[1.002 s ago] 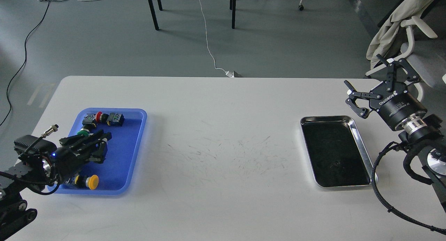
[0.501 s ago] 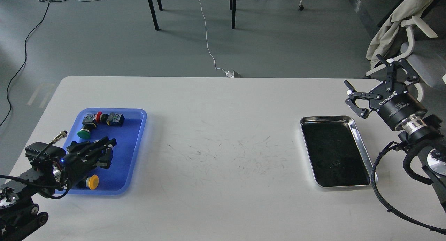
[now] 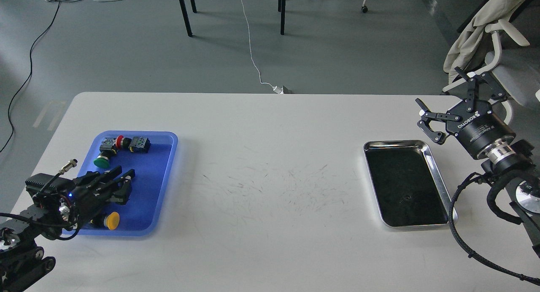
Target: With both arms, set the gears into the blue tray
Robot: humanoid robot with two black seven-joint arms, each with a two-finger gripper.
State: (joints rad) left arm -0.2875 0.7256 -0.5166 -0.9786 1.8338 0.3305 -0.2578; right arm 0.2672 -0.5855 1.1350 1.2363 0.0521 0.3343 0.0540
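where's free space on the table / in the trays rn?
Widest bare patch: the white table between the blue tray and the steel tray, plus the strip along the near edge. The steel tray's dark bottom looks nearly bare. The blue tray's right half is free; its left side is crowded with push-buttons and the left gripper. The right gripper hangs over the far right corner.

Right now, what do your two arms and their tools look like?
Both arms are black. The right tool has thin linkage fingers, white ROBOTIQ lettering on a round body, a silver ring behind it and a braided black cable looping below. The left tool is chunkier, with a small blue light and a silver connector.
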